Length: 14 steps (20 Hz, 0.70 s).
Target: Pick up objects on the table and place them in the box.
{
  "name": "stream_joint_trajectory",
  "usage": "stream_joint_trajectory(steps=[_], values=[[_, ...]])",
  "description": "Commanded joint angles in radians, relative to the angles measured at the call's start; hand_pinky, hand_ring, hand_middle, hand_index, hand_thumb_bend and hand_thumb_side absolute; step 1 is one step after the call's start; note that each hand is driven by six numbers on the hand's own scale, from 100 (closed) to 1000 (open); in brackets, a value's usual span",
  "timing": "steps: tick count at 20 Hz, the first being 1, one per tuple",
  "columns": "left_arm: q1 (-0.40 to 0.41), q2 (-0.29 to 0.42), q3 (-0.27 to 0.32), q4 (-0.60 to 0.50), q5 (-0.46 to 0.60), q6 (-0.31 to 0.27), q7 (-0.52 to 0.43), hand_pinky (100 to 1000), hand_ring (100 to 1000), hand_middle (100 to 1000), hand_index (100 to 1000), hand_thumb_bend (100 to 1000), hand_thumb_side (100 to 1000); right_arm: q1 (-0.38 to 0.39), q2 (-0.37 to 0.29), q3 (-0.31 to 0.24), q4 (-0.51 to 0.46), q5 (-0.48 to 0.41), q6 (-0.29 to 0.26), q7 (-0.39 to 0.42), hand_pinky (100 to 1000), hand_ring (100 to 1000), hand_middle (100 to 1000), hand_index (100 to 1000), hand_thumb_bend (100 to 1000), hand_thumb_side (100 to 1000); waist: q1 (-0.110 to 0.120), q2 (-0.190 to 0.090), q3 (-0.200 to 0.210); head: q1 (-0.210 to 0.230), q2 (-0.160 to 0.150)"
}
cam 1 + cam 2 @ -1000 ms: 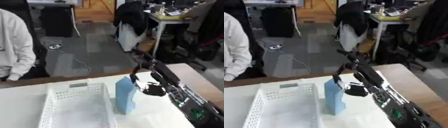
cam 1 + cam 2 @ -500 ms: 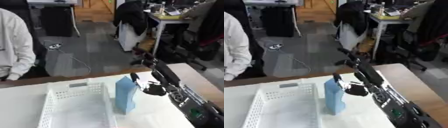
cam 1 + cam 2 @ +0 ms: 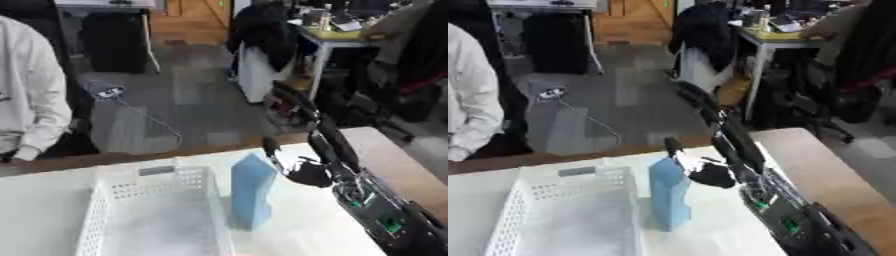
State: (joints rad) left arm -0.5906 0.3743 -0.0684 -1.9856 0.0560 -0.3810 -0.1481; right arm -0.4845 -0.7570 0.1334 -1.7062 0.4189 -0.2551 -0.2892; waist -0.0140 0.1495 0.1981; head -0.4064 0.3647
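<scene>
On our white tabletop (image 3: 52, 200), right hand (image 3: 308, 172), fingers spread, should grip the tall pale-blue carton (image 3: 252, 192) low beside the white perforated plastic basket (image 3: 105, 200).

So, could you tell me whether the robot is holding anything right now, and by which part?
It is not holding anything. The right robot hand is at the upper right side of the upright blue carton, which stands on the table beside the white basket.

Even, fairly bright indoor light falls from above, and the white table (image 3: 52, 200) looks washed out and pale. Shadows are soft and faint. Both views are blurred throughout, soft near and far, with the far office darker.
</scene>
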Motion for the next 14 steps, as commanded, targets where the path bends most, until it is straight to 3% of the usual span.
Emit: stream_joint_trajectory(steps=[1, 14], values=[[-0.021, 0.0, 0.0, -0.014, 0.006, 0.0, -0.004, 512, 437, 620, 611, 847, 758, -0.023, -0.016, 0.002, -0.004, -0.006, -0.012, 0.013, 906, 972, 1000, 1000, 264, 681, 0.0, -0.009, 0.003, -0.011, -0.016], [-0.037, -0.013, 0.0, -0.014, 0.009, 0.003, -0.006, 512, 436, 620, 611, 848, 759, -0.042, 0.01, 0.028, 0.032, 0.01, -0.015, 0.13, 905, 979, 1000, 1000, 196, 790, 0.0, 0.003, 0.015, -0.014, -0.014]])
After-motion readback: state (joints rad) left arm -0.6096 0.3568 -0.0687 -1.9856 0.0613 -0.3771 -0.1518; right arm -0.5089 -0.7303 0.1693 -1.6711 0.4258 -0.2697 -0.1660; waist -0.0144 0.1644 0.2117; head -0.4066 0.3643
